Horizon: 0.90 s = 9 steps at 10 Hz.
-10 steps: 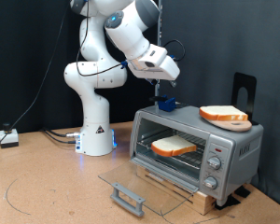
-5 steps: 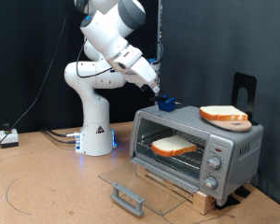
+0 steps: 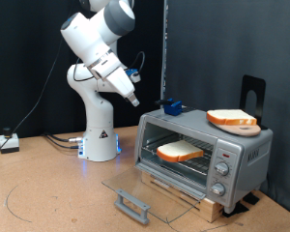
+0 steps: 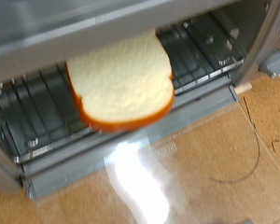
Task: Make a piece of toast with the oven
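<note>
The white arm is raised and folded, its gripper (image 3: 134, 100) above and to the exterior view's left of the silver-grey toaster oven (image 3: 244, 153); finger spacing cannot be determined. The pale, brown-crusted piece of toast (image 3: 179, 151) lies on the wire rack (image 4: 205, 58), glass door (image 3: 140, 186) lowered.

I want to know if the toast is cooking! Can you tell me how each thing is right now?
piece of toast: lying flat on the wire rack inside the oven
oven: door open, folded down flat
gripper: up in the air, away from the oven, holding nothing
second slice: resting on top of the oven
</note>
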Each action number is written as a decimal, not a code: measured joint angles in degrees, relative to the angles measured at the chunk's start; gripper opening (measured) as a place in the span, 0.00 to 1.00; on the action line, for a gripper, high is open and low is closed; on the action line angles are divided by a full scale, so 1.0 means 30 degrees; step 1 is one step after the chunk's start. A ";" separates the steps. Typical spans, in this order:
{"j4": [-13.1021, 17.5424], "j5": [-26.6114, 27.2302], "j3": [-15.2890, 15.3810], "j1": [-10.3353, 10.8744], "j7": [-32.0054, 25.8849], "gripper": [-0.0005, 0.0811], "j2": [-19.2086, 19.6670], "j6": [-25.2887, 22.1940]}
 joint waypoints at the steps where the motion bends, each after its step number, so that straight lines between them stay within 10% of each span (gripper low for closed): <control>1: 0.0320 -0.0332 -0.0538 -0.0172 -0.0839 1.00 0.0627 -0.0110; 4: 0.0702 -0.0143 -0.0720 -0.0223 -0.1140 1.00 0.1417 -0.0217; 9: 0.1227 0.1313 0.0613 -0.0914 0.9415 1.00 0.3574 0.3969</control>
